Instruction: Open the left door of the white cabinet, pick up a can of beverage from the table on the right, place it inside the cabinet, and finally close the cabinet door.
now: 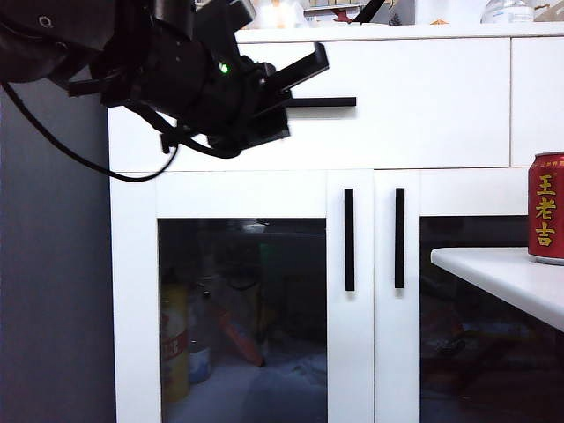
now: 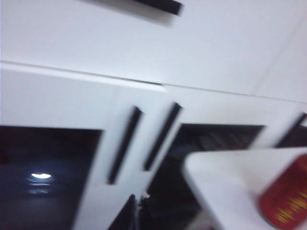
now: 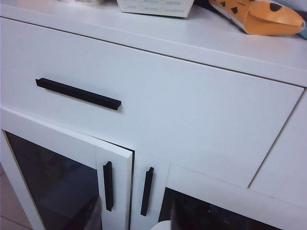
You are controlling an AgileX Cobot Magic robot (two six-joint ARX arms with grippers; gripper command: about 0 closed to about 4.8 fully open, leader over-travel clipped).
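Note:
The white cabinet (image 1: pixel 441 106) fills the exterior view. Its left door (image 1: pixel 242 194) has dark glass and a vertical black handle (image 1: pixel 349 240). In the right wrist view the left door (image 3: pixel 115 153) stands a crack proud of the frame. The red can of beverage (image 1: pixel 546 208) stands upright on the white table (image 1: pixel 493 269) at the right; it is a blur in the left wrist view (image 2: pixel 288 201). My left gripper (image 1: pixel 319 60) hangs shut and empty before the drawer, above the left door (image 2: pixel 138 211). My right gripper (image 3: pixel 133 218) shows as two dim fingers apart, with nothing between them.
The right door's handle (image 1: pixel 399 238) runs beside the left one. A drawer with a horizontal black handle (image 1: pixel 322 102) lies behind my left arm. An orange spotted packet (image 3: pixel 259 17) and a white box (image 3: pixel 153 7) lie on the cabinet top. A yellow bottle (image 1: pixel 174 339) shows behind the glass.

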